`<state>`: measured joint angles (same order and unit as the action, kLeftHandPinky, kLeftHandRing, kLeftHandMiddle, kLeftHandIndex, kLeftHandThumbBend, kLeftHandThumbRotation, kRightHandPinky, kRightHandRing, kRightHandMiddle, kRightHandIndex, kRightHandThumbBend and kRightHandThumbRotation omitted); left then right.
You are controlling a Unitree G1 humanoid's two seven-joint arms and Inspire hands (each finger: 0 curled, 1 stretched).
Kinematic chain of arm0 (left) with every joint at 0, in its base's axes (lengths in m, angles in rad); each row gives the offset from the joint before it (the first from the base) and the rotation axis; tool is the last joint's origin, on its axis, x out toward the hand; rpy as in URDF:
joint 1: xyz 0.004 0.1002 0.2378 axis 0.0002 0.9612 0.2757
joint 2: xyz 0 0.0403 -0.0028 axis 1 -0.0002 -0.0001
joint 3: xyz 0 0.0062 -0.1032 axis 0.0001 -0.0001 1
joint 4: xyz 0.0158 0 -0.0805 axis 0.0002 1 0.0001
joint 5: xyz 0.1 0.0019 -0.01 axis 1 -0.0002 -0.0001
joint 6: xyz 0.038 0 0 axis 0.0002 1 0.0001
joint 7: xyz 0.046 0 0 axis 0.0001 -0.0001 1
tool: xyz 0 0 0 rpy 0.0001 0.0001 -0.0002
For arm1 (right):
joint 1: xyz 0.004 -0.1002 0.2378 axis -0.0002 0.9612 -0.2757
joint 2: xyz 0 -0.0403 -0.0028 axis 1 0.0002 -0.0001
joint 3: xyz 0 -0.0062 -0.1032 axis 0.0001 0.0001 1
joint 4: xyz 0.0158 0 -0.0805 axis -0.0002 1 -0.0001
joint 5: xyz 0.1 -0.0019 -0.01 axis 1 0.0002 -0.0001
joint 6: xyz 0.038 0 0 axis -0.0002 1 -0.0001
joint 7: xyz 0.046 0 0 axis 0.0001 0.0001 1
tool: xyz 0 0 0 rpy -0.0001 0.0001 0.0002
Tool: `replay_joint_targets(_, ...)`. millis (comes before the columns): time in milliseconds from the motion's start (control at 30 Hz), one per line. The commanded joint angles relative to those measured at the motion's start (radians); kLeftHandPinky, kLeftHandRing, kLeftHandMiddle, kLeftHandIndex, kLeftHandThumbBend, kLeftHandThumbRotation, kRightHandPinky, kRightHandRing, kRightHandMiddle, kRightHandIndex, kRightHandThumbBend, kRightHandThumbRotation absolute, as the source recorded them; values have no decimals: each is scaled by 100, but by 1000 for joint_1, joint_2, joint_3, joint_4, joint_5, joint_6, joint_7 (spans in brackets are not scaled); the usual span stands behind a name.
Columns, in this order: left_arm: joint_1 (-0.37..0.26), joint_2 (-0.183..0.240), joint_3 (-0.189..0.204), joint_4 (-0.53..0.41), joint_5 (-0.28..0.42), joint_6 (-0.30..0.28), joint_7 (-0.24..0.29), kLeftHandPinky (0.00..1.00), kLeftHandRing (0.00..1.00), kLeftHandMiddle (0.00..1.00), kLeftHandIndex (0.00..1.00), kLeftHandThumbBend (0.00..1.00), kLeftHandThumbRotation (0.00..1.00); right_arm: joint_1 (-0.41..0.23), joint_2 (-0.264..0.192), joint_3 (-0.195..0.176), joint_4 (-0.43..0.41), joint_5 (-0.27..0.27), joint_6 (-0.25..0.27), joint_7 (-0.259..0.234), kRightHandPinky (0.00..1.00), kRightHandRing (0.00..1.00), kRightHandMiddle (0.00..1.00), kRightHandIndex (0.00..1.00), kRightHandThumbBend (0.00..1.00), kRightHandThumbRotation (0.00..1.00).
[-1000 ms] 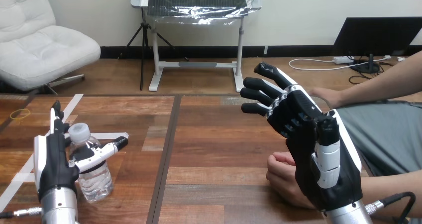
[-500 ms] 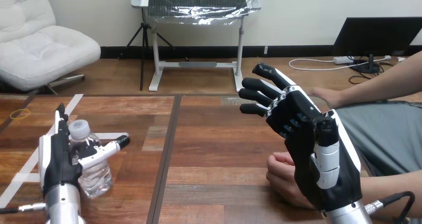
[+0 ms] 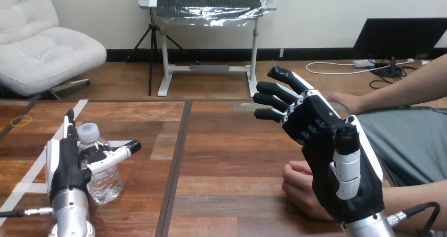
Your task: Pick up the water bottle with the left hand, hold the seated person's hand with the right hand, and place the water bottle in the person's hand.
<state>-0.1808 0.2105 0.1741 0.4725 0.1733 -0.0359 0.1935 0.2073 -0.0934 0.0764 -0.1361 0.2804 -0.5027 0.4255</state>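
Clear plastic water bottle with a white cap [image 3: 104, 178], upright on the brown wooden table [image 3: 232, 142], lower left of the frame. The robot's left hand [image 3: 66, 166] stands against the bottle's left side, fingers straight and pointing forward, thumb stretched straight across the bottle's front. Lower right: the right hand [image 3: 337, 163] is raised, its fingers spread and extended, holding nothing. The person's hand [image 3: 296, 188], loosely curled, rests on the table partly behind it.

The bench [image 3: 232, 152] is reddish-brown wood grain striped with white tape [image 3: 79, 108], the bottle [image 3: 105, 180] clear with a white cap [image 3: 88, 132], the left hand [image 3: 66, 163] and right hand [image 3: 327, 142] black with white shells.
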Motion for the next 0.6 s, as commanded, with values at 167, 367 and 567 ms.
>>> replay_joint_targets(167, -79, 16, -32, 40, 17, 24, 12, 86, 97, 99, 100, 93, 18, -33, -3, -7, -46, 22, 0, 3, 76, 82, 83, 87, 76, 100)
replay_joint_targets(367, -91, 9, -32, 54, 8, 38, 16, 84, 95, 98, 100, 94, 17, -32, -3, -7, -46, 21, -4, 3, 77, 82, 83, 87, 75, 100)
replay_joint_targets(567, -104, 8, -36, 72, 6, 49, 19, 84, 96, 99, 100, 94, 17, -31, -2, -7, -47, 17, -6, 1, 77, 82, 83, 87, 75, 100)
